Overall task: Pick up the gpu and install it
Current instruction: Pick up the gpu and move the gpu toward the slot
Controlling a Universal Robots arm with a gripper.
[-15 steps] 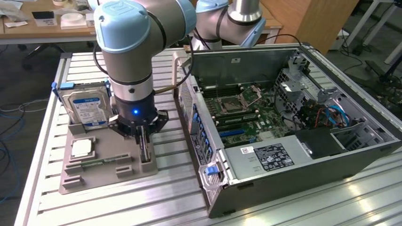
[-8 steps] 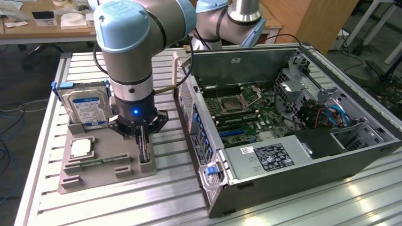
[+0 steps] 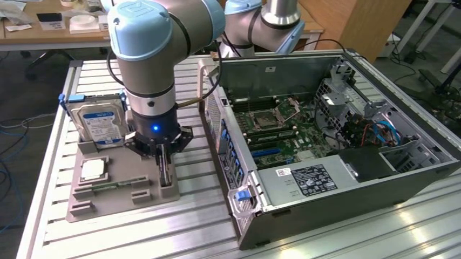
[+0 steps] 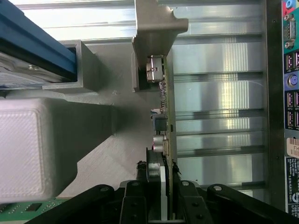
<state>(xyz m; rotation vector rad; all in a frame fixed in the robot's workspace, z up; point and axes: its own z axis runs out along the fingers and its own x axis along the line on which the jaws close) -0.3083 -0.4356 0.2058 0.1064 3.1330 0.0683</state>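
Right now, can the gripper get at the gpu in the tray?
Probably yes: the gripper is down over the gpu, which stands on edge in the grey tray. The hard drive stands off to one side, and nothing blocks the way.

- The robot arm [image 3: 144, 48] is light blue and grey.
- The hard drive [image 3: 97, 121] label is blue and white.
- The gpu [image 4: 169, 116] is dark green.
- The gripper [image 4: 162, 196] is black.
- The table [image 3: 346, 232] has shiny silver stripes.

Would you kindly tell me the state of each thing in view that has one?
gpu: on edge in a slot of the tray, being let go.
pincer: opening around the gpu.
hard drive: upright in its holder.
CPU: lying flat on the tray.
computer case: on its side, open.
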